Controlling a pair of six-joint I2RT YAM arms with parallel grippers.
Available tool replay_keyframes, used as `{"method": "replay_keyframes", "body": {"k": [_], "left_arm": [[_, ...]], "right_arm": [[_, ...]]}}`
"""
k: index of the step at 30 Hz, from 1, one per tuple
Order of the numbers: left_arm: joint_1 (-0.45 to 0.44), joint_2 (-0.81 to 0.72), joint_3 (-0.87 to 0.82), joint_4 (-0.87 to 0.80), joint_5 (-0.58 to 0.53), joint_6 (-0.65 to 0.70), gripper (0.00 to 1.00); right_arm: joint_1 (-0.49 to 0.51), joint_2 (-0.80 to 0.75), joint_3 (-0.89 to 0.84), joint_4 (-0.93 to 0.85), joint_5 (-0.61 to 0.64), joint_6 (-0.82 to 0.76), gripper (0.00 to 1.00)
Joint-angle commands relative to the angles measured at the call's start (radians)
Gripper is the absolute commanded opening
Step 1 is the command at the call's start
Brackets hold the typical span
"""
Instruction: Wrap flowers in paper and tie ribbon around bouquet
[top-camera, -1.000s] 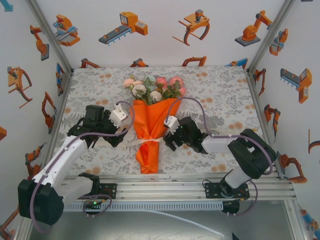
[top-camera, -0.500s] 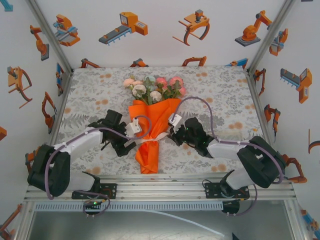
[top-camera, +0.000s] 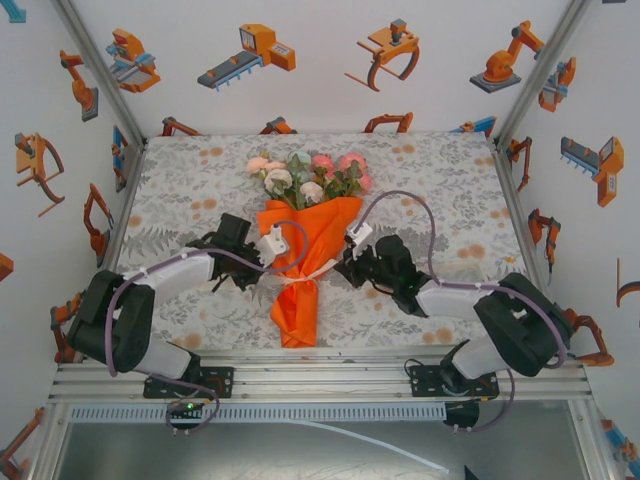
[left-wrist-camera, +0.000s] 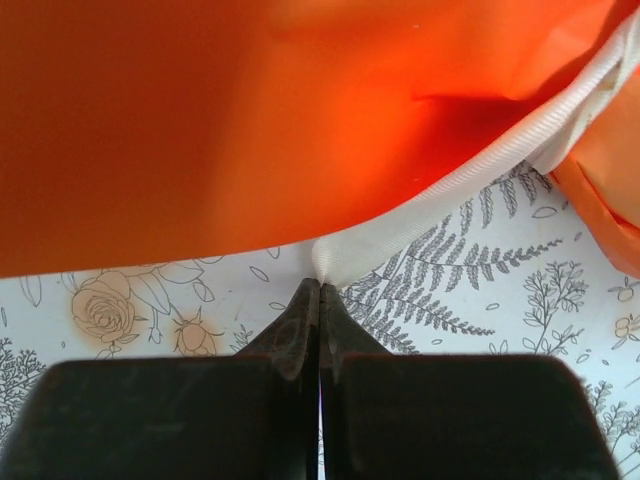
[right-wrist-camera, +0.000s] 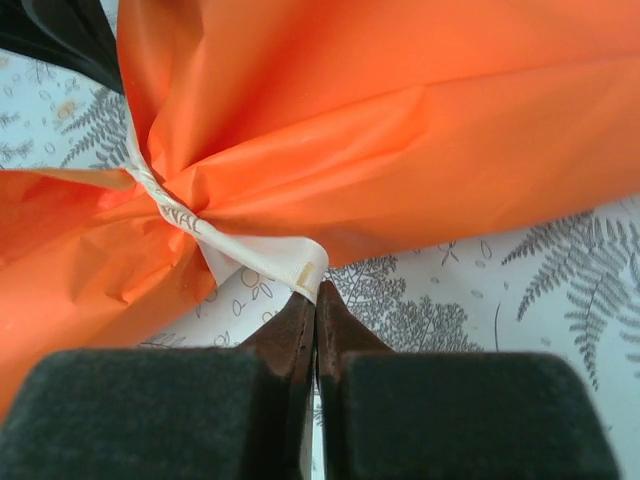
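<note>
1. Top external: I'm watching the bouquet (top-camera: 298, 300) lying lengthwise mid-table, with its roses (top-camera: 308, 176) pointing away from the arm bases. The ribbon (top-camera: 299, 281) is cinching the orange paper (top-camera: 305, 228) at the waist. The left gripper (top-camera: 274, 268) and right gripper (top-camera: 342, 264) are flanking that waist, one on each side. The wrapping looks done, so I'm judging this as the tying step.
2. Left wrist: the left gripper (left-wrist-camera: 320, 288) is pressing its tips together on one ribbon (left-wrist-camera: 440, 190) tail, which is running up-right along the paper's edge.
3. Right wrist: the right gripper (right-wrist-camera: 316, 296) is pinching the very end of the other ribbon (right-wrist-camera: 265, 252) tail. The bite looks shallow to me.
4. Next, I'm expecting to draw both tails outward, low over the tablecloth (top-camera: 440, 200). The pulls need matching or the cone could skew, and the right tail could slip free.
5. Room: I'm seeing open cloth on both sides, out towards the walls. The near rail (top-camera: 400, 362) is sitting close to the cone's tip, so I'm favouring sideways travel.
</note>
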Motion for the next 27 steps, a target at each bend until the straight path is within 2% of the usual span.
{"method": "replay_keyframes", "body": {"k": [1, 2, 4, 8, 11, 12, 13, 17, 23, 25, 26, 27], "left_arm": [[0.027, -0.067, -0.036, 0.033, -0.002, -0.041, 0.0], [0.029, -0.105, -0.033, 0.039, 0.014, -0.063, 0.0], [0.037, -0.197, -0.03, 0.065, 0.053, -0.12, 0.0], [0.042, -0.301, -0.059, 0.153, 0.089, -0.222, 0.0], [0.041, -0.337, -0.062, 0.186, 0.11, -0.288, 0.0], [0.039, -0.348, -0.062, 0.198, 0.112, -0.31, 0.0], [0.039, -0.359, -0.061, 0.211, 0.116, -0.332, 0.0], [0.035, -0.394, -0.06, 0.259, 0.124, -0.399, 0.0], [0.028, -0.405, -0.074, 0.317, 0.126, -0.45, 0.0], [0.026, -0.413, -0.086, 0.37, 0.144, -0.495, 0.0], [0.024, -0.416, -0.093, 0.4, 0.152, -0.516, 0.0], [0.022, -0.419, -0.102, 0.43, 0.165, -0.536, 0.0]], "right_arm": [[-0.015, -0.057, -0.032, 0.051, 0.021, 0.069, 0.36], [-0.016, -0.065, -0.04, 0.047, 0.014, 0.081, 0.45], [-0.017, -0.068, -0.055, 0.034, -0.017, 0.102, 0.58], [-0.022, -0.02, -0.065, -0.039, 0.001, 0.114, 0.7], [-0.025, -0.004, -0.041, -0.138, 0.007, 0.09, 0.87], [-0.026, -0.005, -0.028, -0.184, 0.03, 0.077, 0.95], [-0.028, -0.008, -0.013, -0.232, 0.064, 0.066, 0.99], [-0.028, -0.013, 0.034, -0.356, 0.156, 0.0, 0.99], [-0.029, 0.03, 0.03, -0.289, 0.23, -0.076, 0.97], [-0.028, 0.06, 0.032, -0.267, 0.224, -0.08, 0.91], [-0.028, 0.072, 0.032, -0.257, 0.202, -0.083, 0.84], [-0.028, 0.087, 0.033, -0.244, 0.173, -0.087, 0.72]]}}
